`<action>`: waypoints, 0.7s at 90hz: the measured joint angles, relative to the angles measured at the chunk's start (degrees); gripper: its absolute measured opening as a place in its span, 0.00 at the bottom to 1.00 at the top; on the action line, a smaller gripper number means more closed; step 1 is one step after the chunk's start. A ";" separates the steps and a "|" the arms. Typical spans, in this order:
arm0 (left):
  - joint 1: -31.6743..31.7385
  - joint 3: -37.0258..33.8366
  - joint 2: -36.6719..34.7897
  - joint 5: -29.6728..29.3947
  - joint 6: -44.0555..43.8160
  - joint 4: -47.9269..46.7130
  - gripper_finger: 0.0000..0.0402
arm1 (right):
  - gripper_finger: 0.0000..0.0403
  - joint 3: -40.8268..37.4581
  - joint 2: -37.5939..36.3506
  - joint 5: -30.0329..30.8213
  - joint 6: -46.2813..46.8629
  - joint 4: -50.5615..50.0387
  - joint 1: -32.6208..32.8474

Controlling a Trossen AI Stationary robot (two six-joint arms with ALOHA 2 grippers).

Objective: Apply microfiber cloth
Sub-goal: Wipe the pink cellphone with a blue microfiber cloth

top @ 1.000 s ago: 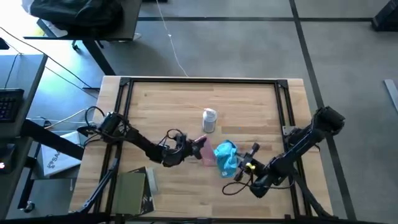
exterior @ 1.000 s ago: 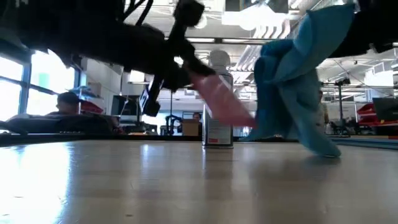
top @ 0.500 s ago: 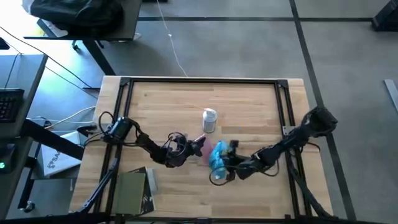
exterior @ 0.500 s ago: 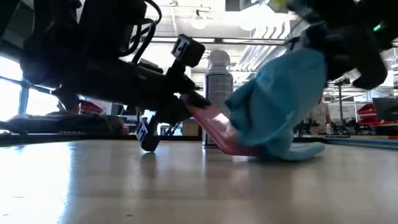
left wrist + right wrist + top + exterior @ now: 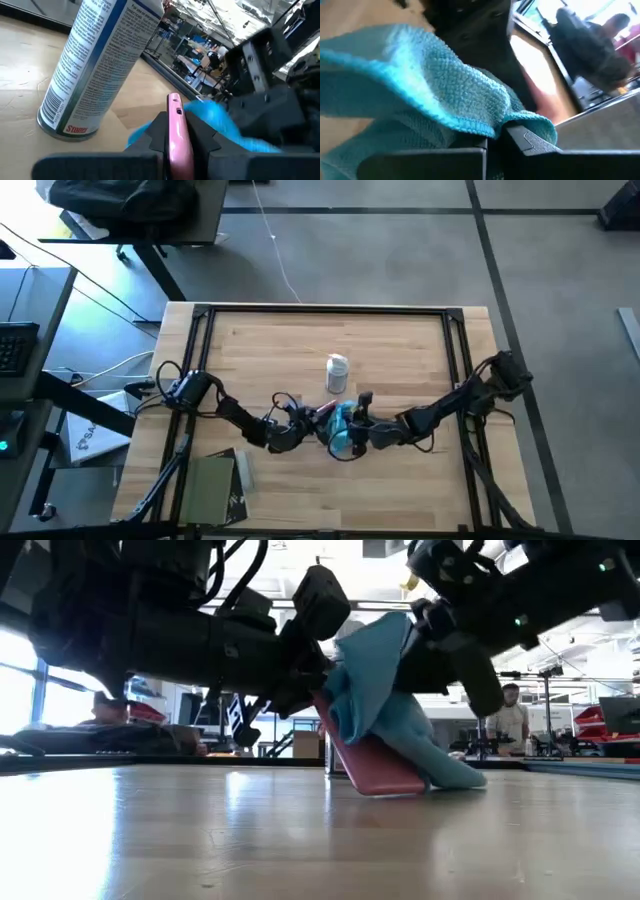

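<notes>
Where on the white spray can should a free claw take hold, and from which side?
Grip the spray can around its straight cylindrical body, below the cap. It stands upright, apart from the pink phone and cloth, so a level approach from the table's far side probably stays clearest of both arms.

Our two arms are black, jointed tubes with rounded housings. Thin black cables loop loosely beside the left hand (image 5: 312, 418) and under the right hand (image 5: 345, 425). We carry a small green light and a yellow mark on the right wrist.
</notes>
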 joint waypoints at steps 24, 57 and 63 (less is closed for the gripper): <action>-0.25 -0.14 0.24 -0.14 -0.24 -0.79 0.10 | 0.00 0.00 2.16 -9.48 7.11 0.47 -0.73; -0.25 -0.11 0.24 0.51 0.75 -0.97 0.10 | 0.00 1.02 -5.83 -14.36 15.42 -25.82 2.35; -0.25 -0.11 0.24 0.67 0.84 -0.98 0.10 | 0.00 3.35 -10.48 -11.85 16.61 -37.12 2.71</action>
